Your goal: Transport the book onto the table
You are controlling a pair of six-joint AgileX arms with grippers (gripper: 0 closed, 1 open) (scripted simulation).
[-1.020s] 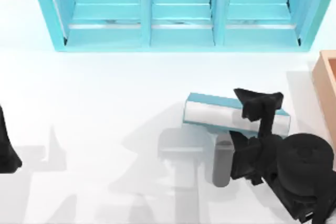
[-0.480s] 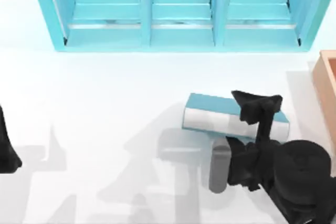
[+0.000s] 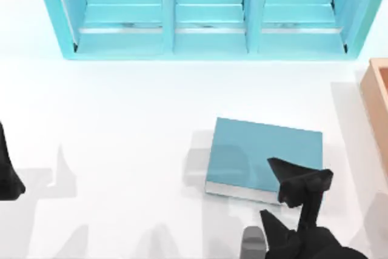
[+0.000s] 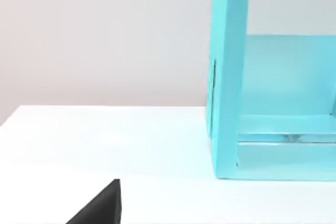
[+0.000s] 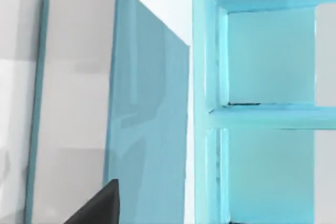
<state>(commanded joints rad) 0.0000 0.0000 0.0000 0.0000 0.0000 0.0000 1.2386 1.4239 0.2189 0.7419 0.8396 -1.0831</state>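
Right arm low at the desk's near right corner, reaching in from the near edge. Right gripper [image 3: 284, 193] raised above the arm's dark body, jaws spread wide: one finger [image 3: 297, 177] pointing left, the other lower, close to the near edge. Nothing clamped between them. One dark fingertip [image 5: 100, 205] visible in the right wrist view. Left arm [image 3: 7, 171] parked at the desk's left edge, a dark sliver; a black tip [image 4: 100, 208] of it in the left wrist view.

Book [image 3: 260, 156] light-blue cover, white-grey pages; table [image 3: 121, 119] plain white; shelf [image 3: 206, 13] turquoise.
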